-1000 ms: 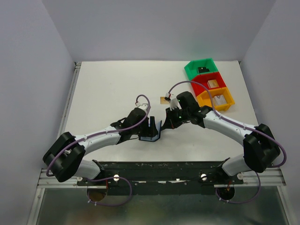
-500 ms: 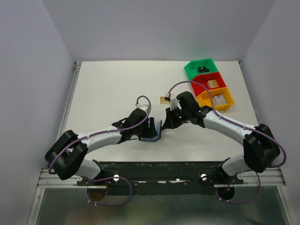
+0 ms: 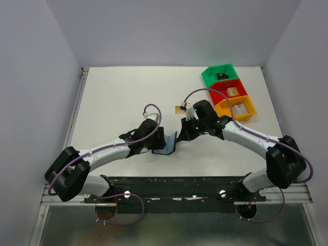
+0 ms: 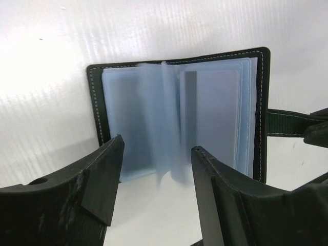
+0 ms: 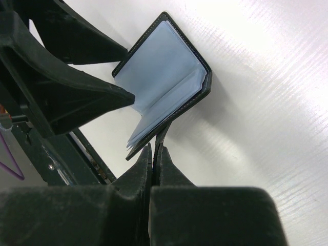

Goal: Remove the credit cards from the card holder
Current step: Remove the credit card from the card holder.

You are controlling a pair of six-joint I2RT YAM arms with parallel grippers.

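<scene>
At the table's (image 3: 118,97) near middle, the left gripper (image 4: 158,146) hovers with jaws spread, holding nothing, before the card holder (image 4: 215,107). The holder lies half open, blue-grey pockets fanned, its right cover raised. The right gripper (image 5: 154,146), closed tight, pinches its strap tab (image 4: 287,123).

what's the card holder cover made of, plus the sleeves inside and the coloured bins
The card holder cover looks like matte black leather or faux leather, with pale stitching along its edge. The inner sleeves seem thin translucent blue-grey plastic film, fanning loosely. The coloured bins are probably rigid moulded plastic: uniform green, red and orange walls.
</scene>
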